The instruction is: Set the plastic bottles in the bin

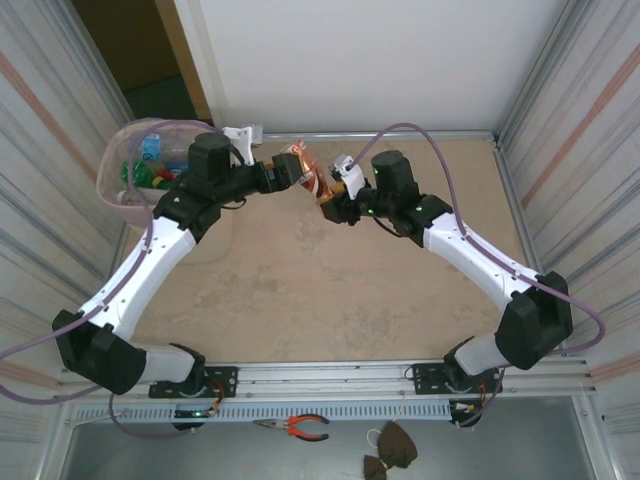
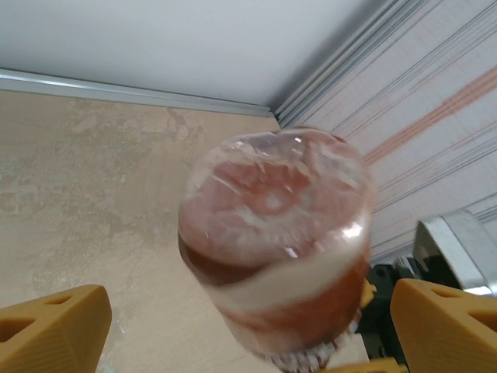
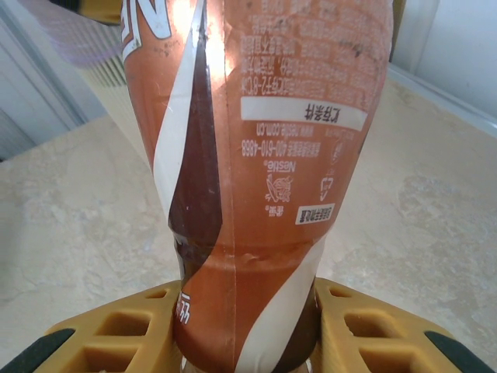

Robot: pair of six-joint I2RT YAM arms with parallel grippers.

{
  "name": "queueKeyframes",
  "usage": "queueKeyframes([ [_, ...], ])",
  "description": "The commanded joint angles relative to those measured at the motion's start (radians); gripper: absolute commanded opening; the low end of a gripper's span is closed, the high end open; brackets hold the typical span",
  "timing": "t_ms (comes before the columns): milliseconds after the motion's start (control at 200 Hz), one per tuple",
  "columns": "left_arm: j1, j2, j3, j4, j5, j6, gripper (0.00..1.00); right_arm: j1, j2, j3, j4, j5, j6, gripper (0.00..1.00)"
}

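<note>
Right against your right wrist camera sits the orange-and-brown labelled bottle (image 3: 256,155), its neck clamped by the right gripper (image 3: 248,342). Under it you have a mottled beige tabletop (image 1: 330,290), a white back wall (image 1: 350,60) and ribbed side panels (image 1: 580,100). Held above mid-table, it lies roughly level, base toward the left gripper (image 2: 248,322), whose fingers stand spread either side, not touching. At the far left, the bin (image 1: 118,205) holds other bottles (image 1: 148,160).

A robotics lab test cell: ribbed metal walls (image 1: 570,100) flank the jaws, a white back panel (image 1: 350,60) stands beyond them, a beige desk (image 1: 330,290) lies beneath, and pliers (image 1: 297,427) rest on the grey surface at the near edge.
</note>
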Motion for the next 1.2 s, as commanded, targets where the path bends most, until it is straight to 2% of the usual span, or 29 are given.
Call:
queueKeyframes([
  [0, -0.011, 0.015, 0.049, 0.057, 0.000, -0.027, 0.93, 0.026, -0.037, -0.020, 0.024, -0.023, 0.011, 0.24],
  [331, -0.019, 0.013, 0.051, 0.104, 0.035, -0.037, 0.66, 0.069, -0.047, -0.007, 0.007, 0.044, 0.000, 0.25],
  [436, -0.018, -0.001, 0.049, 0.104, 0.029, -0.030, 0.57, 0.075, -0.052, 0.000, 0.005, 0.060, 0.003, 0.29],
  [651, -0.019, -0.027, 0.077, 0.058, -0.004, 0.036, 0.49, 0.090, -0.069, 0.014, 0.002, 0.089, 0.010, 0.47],
  [731, -0.011, -0.028, 0.101, 0.028, -0.005, 0.068, 0.48, 0.093, -0.075, 0.019, -0.002, 0.093, 0.018, 0.69],
  [817, 0.005, -0.033, 0.133, -0.014, -0.006, 0.104, 0.48, 0.096, -0.088, 0.024, -0.009, 0.106, 0.024, 0.78],
  [922, 0.059, -0.049, 0.183, -0.090, -0.010, 0.166, 0.47, 0.100, -0.119, 0.015, -0.015, 0.129, 0.024, 0.81],
  [1022, 0.146, -0.067, 0.239, -0.168, -0.005, 0.219, 0.47, 0.099, -0.156, -0.002, -0.022, 0.155, 0.020, 0.83],
  [1197, 0.385, -0.080, 0.331, -0.262, 0.072, 0.271, 0.47, 0.098, -0.205, -0.026, -0.048, 0.179, 0.007, 0.84],
])
